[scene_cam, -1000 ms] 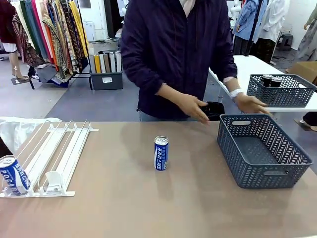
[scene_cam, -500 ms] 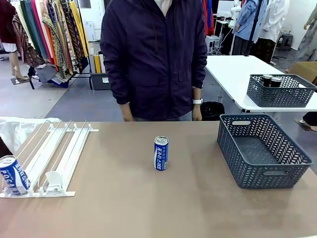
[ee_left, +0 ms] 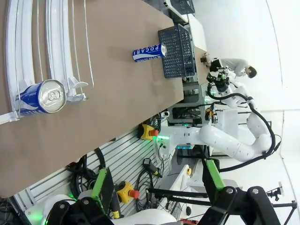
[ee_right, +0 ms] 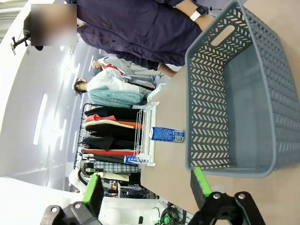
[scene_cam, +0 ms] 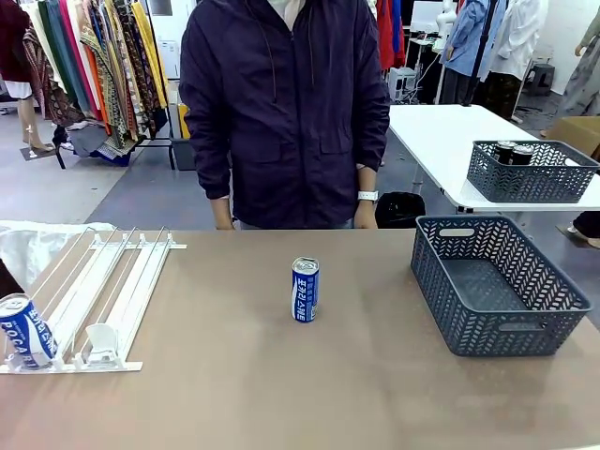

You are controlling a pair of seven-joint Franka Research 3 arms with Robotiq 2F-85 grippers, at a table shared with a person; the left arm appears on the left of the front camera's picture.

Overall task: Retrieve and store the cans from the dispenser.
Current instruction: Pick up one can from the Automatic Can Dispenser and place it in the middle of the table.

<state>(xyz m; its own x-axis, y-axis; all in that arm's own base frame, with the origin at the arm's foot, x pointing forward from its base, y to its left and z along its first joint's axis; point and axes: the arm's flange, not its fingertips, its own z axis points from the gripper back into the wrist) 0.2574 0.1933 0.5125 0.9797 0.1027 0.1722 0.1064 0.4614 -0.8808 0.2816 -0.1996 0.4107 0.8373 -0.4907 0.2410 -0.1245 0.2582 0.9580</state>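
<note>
left wrist view: end effector (ee_left: 154, 177) spread

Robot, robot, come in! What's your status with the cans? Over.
Left gripper open, right gripper open, nothing held. One blue can at the dispenser front, second can upright mid-table, grey basket beside. Person at far edge, not blocking.

You have on hand: dispenser (scene_cam: 127, 291), one. Blue-and-white cans, two: front-lane can (scene_cam: 25, 330) in the dispenser, upright can (scene_cam: 305, 290) right of it. Grey lattice baskets, two: near basket (scene_cam: 487, 333) farther right of the dispenser, far basket (scene_cam: 530, 183) behind that. Black cans (scene_cam: 513, 150), two, in the far basket.
</note>
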